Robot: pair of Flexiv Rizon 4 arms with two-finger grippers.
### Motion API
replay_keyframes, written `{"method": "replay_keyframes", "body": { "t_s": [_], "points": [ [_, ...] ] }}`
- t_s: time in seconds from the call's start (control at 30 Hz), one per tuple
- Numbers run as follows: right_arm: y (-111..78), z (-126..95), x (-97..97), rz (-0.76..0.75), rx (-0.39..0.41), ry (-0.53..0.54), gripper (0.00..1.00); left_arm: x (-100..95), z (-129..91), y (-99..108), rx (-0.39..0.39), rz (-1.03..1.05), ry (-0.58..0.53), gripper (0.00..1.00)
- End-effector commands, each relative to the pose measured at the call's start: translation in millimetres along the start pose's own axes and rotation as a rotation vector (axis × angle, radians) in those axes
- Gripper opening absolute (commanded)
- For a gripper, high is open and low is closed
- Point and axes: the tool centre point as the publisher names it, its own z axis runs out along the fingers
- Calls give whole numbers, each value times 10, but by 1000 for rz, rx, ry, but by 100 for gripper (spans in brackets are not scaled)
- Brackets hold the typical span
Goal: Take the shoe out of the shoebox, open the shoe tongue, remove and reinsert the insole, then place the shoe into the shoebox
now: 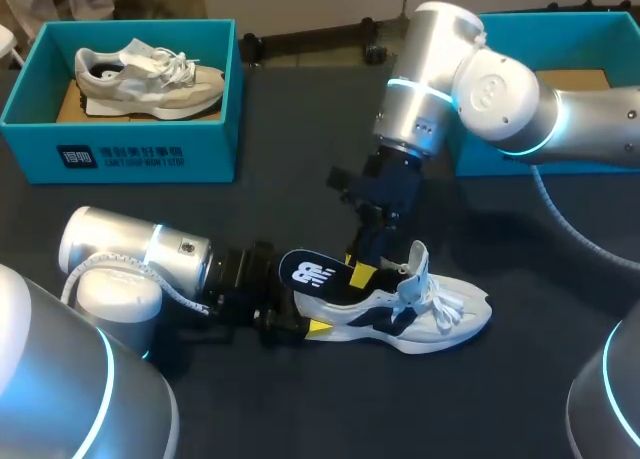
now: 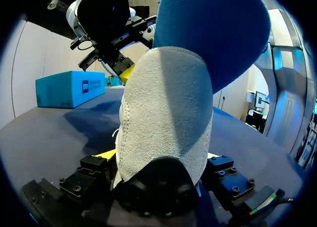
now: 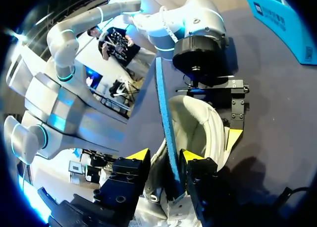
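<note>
A white and navy shoe [image 1: 430, 314] lies on its sole on the dark table, toe pointing right. Its dark blue insole [image 1: 305, 274] sticks up and back out of the opening, over the heel. My left gripper [image 1: 300, 307] lies low behind the shoe, shut on its heel [image 2: 163, 118], with a yellow tip [image 2: 106, 155] pressed to each side. My right gripper [image 1: 365, 269] reaches down from above into the shoe's opening. Its fingers [image 3: 138, 158] straddle the edge-on insole [image 3: 166, 113], still open, with a gap on one side.
A teal shoebox [image 1: 30, 109] at the back left holds a beige shoe [image 1: 150, 74]. A second teal box [image 1: 560, 21] stands at the back right, partly behind my right arm. Bare dark table lies in front of the shoe.
</note>
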Motion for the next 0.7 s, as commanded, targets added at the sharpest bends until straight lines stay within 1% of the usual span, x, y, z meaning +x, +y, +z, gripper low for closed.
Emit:
{"method": "replay_keyframes", "body": {
  "t_s": [0.03,0.1,0.27,0.5,0.6,0.63,0.67,0.7],
  "points": [
    [-19,55,-19,-1,-11,2,33,-3,8,11,-1,0,0,0],
    [-9,64,-10,-2,-15,4,30,-3,8,11,-1,0,0,0],
    [18,61,-14,-2,-18,7,29,-3,8,11,-1,0,0,0],
    [69,60,-63,-9,-32,12,25,-3,8,11,-1,0,0,0],
    [85,67,-81,-10,-38,16,21,-3,8,11,-1,0,0,0],
    [88,71,-89,-9,-39,18,18,-3,8,11,-1,0,0,0],
    [91,76,-93,-8,-40,21,11,-3,8,11,-1,0,0,0],
    [93,79,-95,-8,-42,23,9,-3,8,11,-1,0,0,0]
  ]
}}
